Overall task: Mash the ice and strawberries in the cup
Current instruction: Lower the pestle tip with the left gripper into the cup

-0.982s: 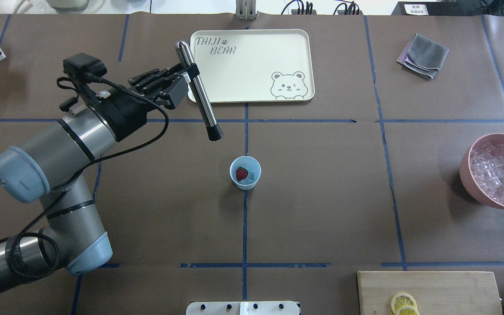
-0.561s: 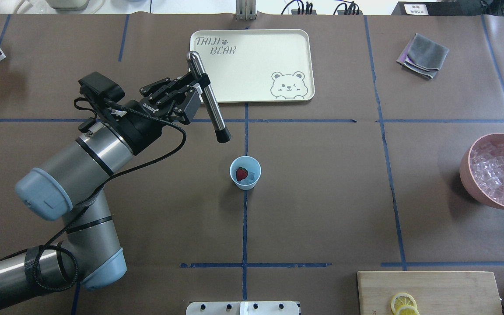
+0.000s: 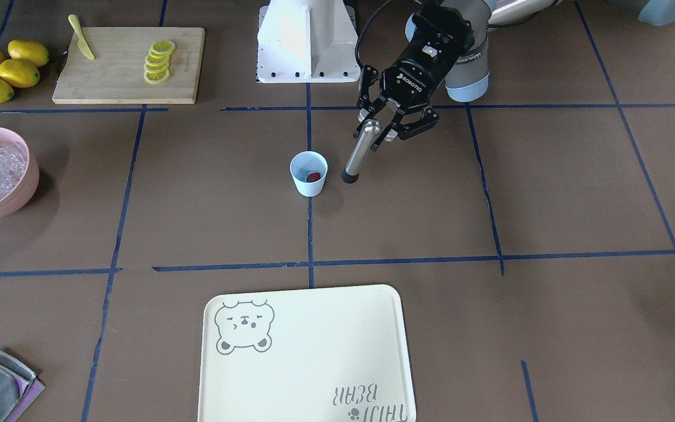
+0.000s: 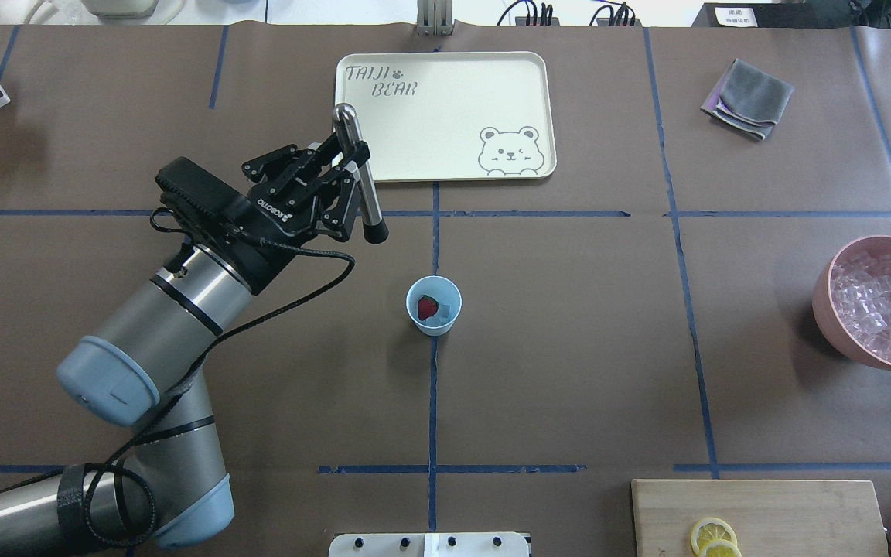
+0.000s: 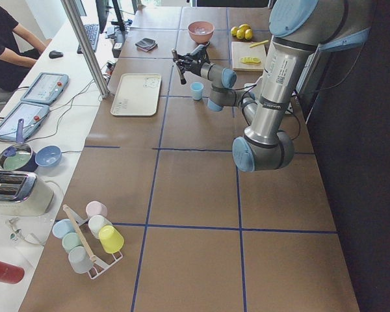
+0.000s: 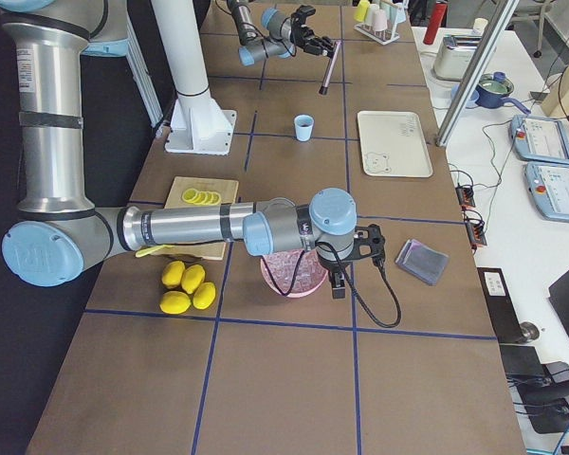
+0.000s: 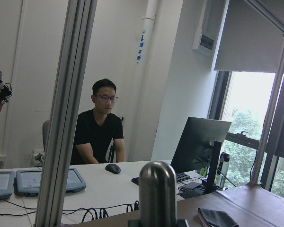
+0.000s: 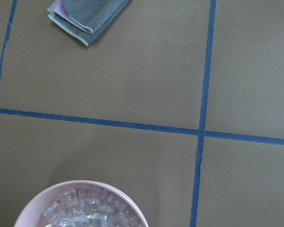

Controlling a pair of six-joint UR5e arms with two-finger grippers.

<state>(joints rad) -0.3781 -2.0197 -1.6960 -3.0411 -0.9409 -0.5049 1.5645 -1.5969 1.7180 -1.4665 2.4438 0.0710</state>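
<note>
Near the cup [image 4: 434,328], left gripper [image 4: 349,161] pinches a steel muddler [image 4: 368,205]; right gripper [image 6: 339,287] open

- You get bright, even light from above in both table views; the matte table [image 4: 569,348] shows no glare.
- Shadows are soft. The cup [image 4: 434,305] and the bowl [image 4: 879,302] each throw a faint one toward the robot's left.
- The steel rod [image 4: 359,174] and the left arm [image 4: 182,309] carry bright streaks.
- In the left wrist view the window [image 7: 248,118] is washed out, and the room beside it is dimmer.
- The right wrist view is sharp and evenly lit.
- Both side views are wide-angle. The pole [image 5: 84,45] leans, and the robot-side edge falls dark.
</note>
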